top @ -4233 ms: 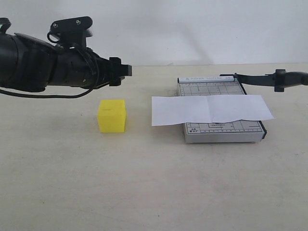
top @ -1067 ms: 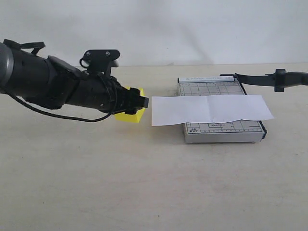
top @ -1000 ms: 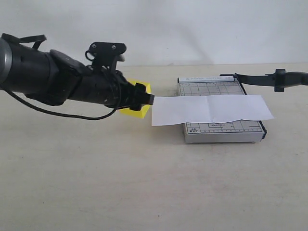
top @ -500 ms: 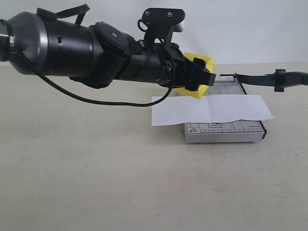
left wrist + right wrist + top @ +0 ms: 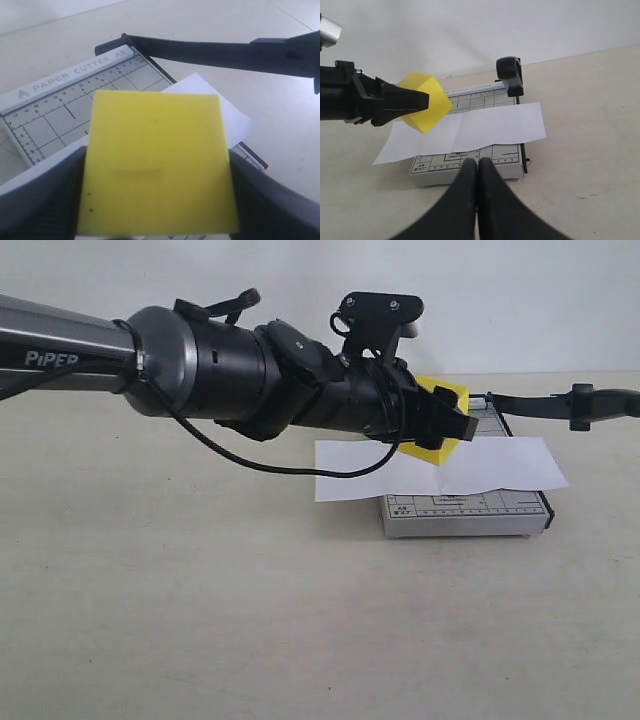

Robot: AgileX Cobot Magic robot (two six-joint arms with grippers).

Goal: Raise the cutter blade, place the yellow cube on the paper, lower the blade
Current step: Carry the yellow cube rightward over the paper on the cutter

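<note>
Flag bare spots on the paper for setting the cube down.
White paper strip is bare from its centre crease to the end by the raised black cutter blade. Crowded: above its other half, left jaws hold the yellow plastic cube.

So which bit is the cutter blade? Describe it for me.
Find the grey gridded base at the table's right, white paper lying across it. The cutter blade is the long black bar hinged at its back corner, raised and jutting rightward, far thinner than the bulky robot arm.
</note>
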